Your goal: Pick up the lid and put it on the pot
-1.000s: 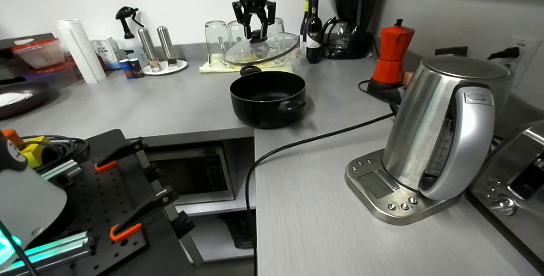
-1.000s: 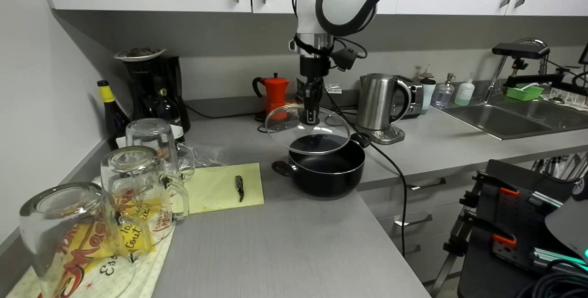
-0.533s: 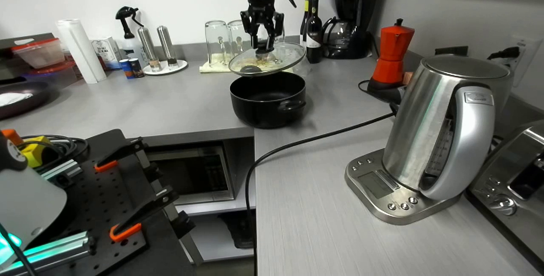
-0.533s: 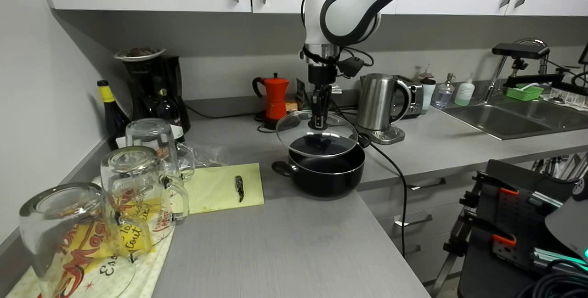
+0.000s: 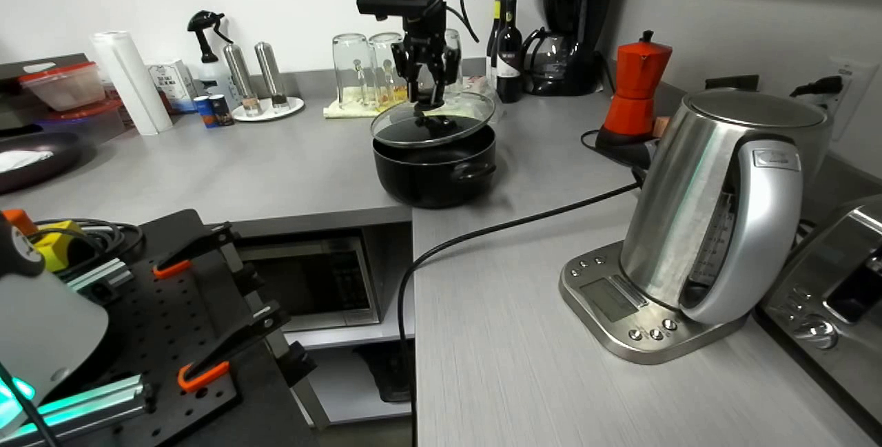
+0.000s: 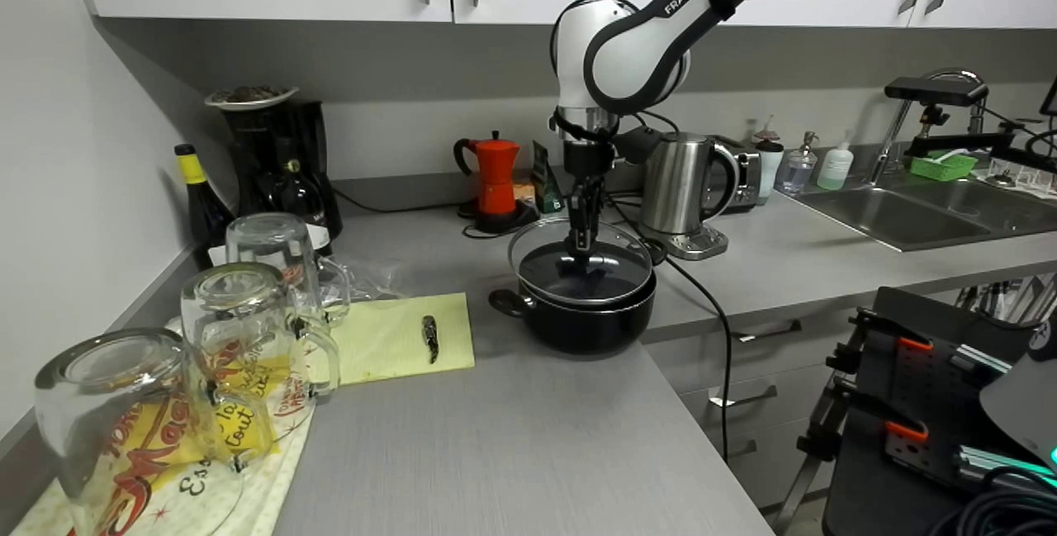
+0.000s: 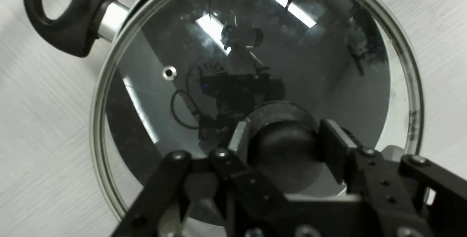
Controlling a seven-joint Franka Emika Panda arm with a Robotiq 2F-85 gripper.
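The clear-glass lid (image 5: 400,129) has a metal rim and a black knob (image 7: 284,144). My gripper (image 5: 428,99) is shut on the knob, one finger on each side, as the wrist view (image 7: 286,138) shows. The lid (image 6: 541,276) is a little tilted and covers most of the black pot's opening. It sits slightly off-centre, toward the back left in an exterior view (image 6: 581,247). I cannot tell whether its rim touches the pot. The pot (image 5: 427,182) stands upright on the counter and also shows in an exterior view (image 6: 586,334). One pot handle (image 7: 73,21) shows in the wrist view.
A steel kettle (image 5: 689,206) on its base and a black cable (image 5: 510,226) are near the pot. A red moka pot (image 6: 495,177), glass mugs (image 6: 239,296), bottles (image 5: 508,54) and a coffee maker (image 5: 579,27) stand further off. A yellow cloth (image 6: 380,346) lies on the counter.
The gripper and the held lid have come down over the pot, moving to the right in both exterior views. The lid now overlaps the pot's opening; the pot has not moved.
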